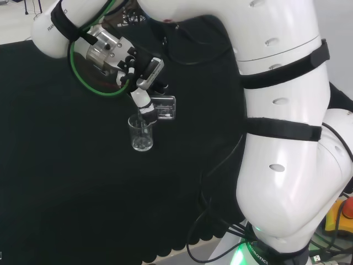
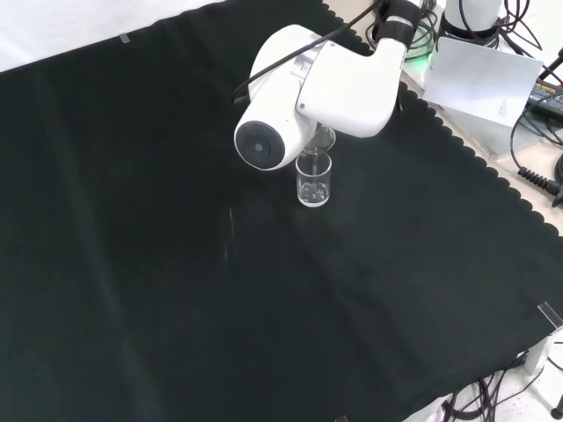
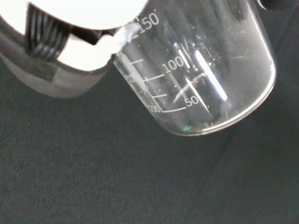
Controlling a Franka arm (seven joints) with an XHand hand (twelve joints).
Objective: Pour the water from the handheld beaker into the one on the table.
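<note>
1. Gripping a clear beaker (image 1: 165,107), the hand (image 1: 144,74) has its fingers (image 1: 144,105) curled round the glass, which lies tipped on its side in the head view.
2. Its mouth sits just over the rim of the upright beaker on the cloth (image 1: 141,133). I cannot tell how much water either holds.
3. The surface (image 2: 158,264) is a black cloth with a scalloped edge.

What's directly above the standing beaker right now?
The tipped held beaker, gripped by the robot hand, lies sideways, mouth over the standing beaker. In the front view, the arm link covers most of it.
</note>
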